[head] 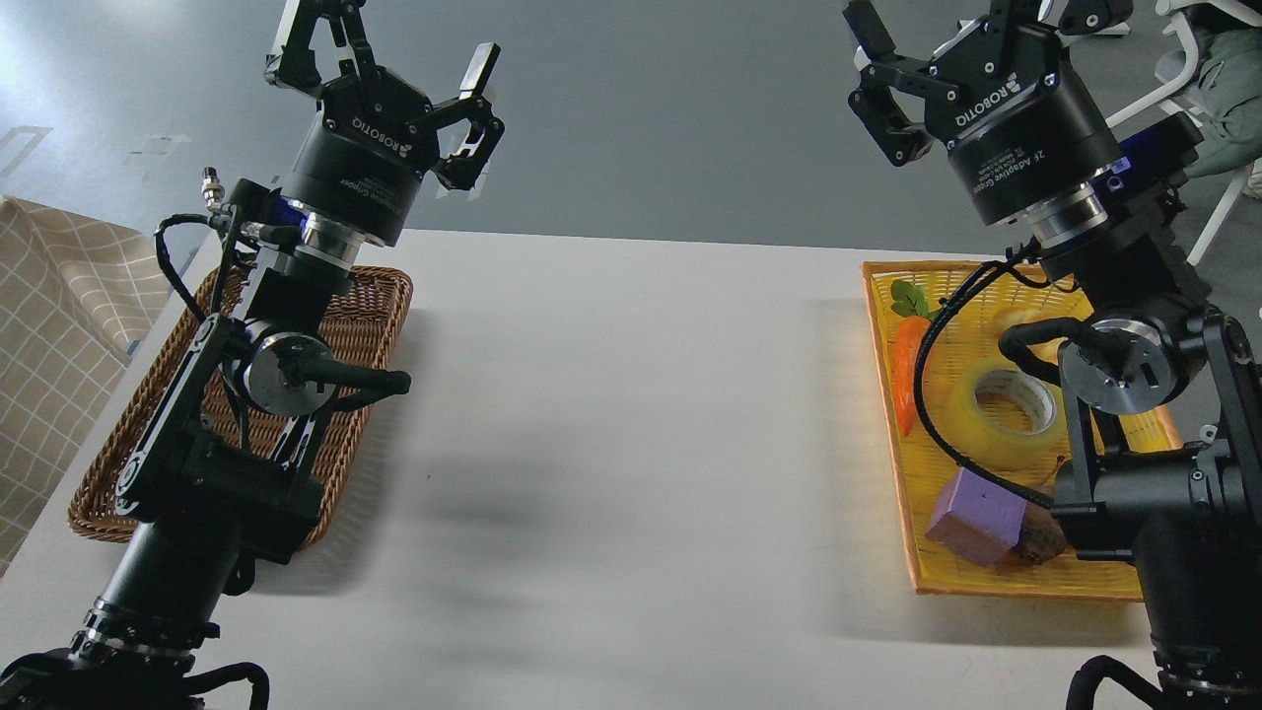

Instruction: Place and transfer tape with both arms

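We held both grippers raised above the far edge of the white table [631, 414], each gripping nothing. Our left gripper [394, 49] stood at eleven o'clock with its fingers spread wide apart, over the brown wicker basket [380, 306] at nine o'clock. Our right gripper [892, 74] stood at one o'clock, its fingers partly cut off by the frame's top edge, but seemingly spread as well. The tape [1001, 414] lay flat in the yellow tray [986, 582] at three o'clock, its core facing up, partly behind our right arm. An orange carrot [905, 370] lay just beside it toward nine o'clock, and a purple block [976, 518] sat near it toward six o'clock.
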Action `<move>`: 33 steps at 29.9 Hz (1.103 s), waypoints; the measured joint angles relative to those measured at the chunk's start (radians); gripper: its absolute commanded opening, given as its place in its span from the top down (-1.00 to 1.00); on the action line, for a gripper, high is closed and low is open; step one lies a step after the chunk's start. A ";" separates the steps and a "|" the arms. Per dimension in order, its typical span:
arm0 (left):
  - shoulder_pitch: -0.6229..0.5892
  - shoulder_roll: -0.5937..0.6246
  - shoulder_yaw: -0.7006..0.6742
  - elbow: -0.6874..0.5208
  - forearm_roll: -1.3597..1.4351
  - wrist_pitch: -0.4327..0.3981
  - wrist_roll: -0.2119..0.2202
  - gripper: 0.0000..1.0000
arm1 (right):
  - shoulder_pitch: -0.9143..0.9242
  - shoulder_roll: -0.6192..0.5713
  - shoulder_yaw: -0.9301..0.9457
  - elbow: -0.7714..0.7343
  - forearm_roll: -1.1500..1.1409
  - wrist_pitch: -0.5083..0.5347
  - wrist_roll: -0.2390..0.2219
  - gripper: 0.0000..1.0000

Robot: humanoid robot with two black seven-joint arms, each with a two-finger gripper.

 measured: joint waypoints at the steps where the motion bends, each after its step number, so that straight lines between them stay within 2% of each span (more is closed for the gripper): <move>1: 0.000 0.000 0.000 0.000 0.000 0.001 0.000 -0.98 | 0.000 0.000 0.000 0.000 -0.002 0.000 0.000 -1.00; 33: 0.011 -0.006 0.001 -0.007 0.001 -0.012 -0.011 -0.98 | -0.023 0.000 -0.001 0.033 -0.015 0.000 0.000 -1.00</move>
